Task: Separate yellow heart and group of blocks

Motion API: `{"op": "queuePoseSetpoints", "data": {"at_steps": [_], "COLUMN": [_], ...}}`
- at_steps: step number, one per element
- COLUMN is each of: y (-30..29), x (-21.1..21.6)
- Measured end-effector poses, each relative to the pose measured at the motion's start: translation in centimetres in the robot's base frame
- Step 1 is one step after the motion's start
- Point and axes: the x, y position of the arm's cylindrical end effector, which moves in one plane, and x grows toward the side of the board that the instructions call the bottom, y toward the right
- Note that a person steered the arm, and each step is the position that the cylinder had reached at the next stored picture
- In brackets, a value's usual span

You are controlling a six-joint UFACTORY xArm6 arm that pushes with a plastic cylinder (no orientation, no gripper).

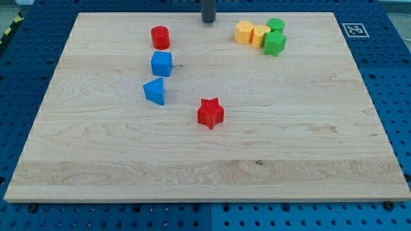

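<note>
my tip [209,21] stood at the view's top edge of the wooden board [205,160], roughly centred left to right. no gripper on this arm, just the bare dark rod, so nothing was grasped or clenched; the tip touched no block.

cluster at the view's upper right, four blocks packed together:
- yellow hexagon-like block [244,31] on the cluster's left.
- second yellow block [260,35] touching it on the right; taken as the yellow heart, though the shape was hard to make out from this angle.
- green cylinder [275,25] at the back right, against the second yellow block.
- green star-like block [275,43] at the front right, touching the second yellow block and sitting just below the green cylinder.

the tip lay to the view's left of this cluster, near the yellow hexagon-like block but apart from it.

left-centre, a loose column, blocks near one another but apart:
- red cylinder [160,37] at the top.
- blue cube [162,63] below it.
- blue triangular block [155,91] below that.

red star [210,113] sat alone near the board's middle, well apart from the cluster.

a fiducial marker [352,29] sat off the board's upper right corner, on the blue perforated table [398,96].
</note>
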Motion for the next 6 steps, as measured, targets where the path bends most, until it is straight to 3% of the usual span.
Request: {"op": "queuePoseSetpoints", "data": {"at_steps": [2,6], "y": [7.3,10.2], "x": [2.7,16.4]}}
